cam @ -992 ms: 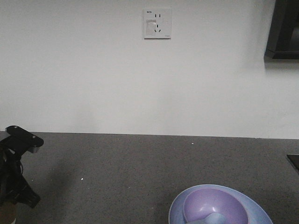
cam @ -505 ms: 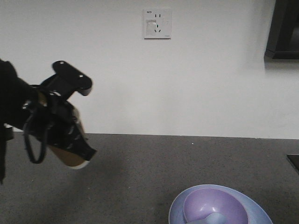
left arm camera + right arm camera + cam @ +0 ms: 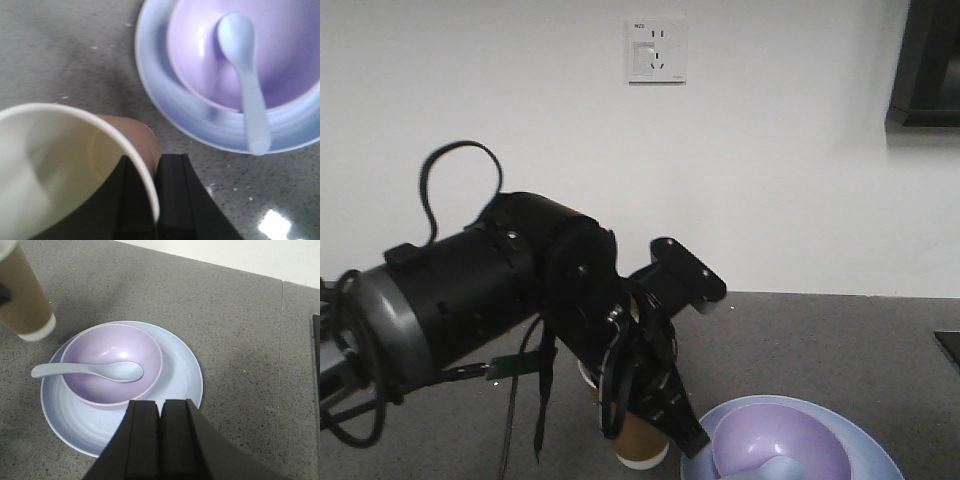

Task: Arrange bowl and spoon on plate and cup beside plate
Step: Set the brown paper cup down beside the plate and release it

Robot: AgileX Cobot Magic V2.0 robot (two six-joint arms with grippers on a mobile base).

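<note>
Brown paper shows between the dark fingers of our left tool (image 3: 655,415) in the front view: the cup (image 3: 638,440), a second ago down at the far left edge, has now swung across and hangs tilted just beside the plate (image 3: 865,445). We judge the carry nearly done, with only the set-down left.

From the left wrist view, our tool pinches the cup's (image 3: 65,165) white rim, one finger inside, one outside. The plate (image 3: 165,107) lies near, up and to the right, with the bowl (image 3: 285,55) on it and the spoon (image 3: 245,75) resting in the bowl, handle over the rim.

From the right wrist view, our right tool (image 3: 160,440) sits pressed together, empty, over the plate's (image 3: 185,375) near edge. The cup (image 3: 22,300) hovers at the plate's far left, seemingly clear of the grey surface (image 3: 240,315).
</note>
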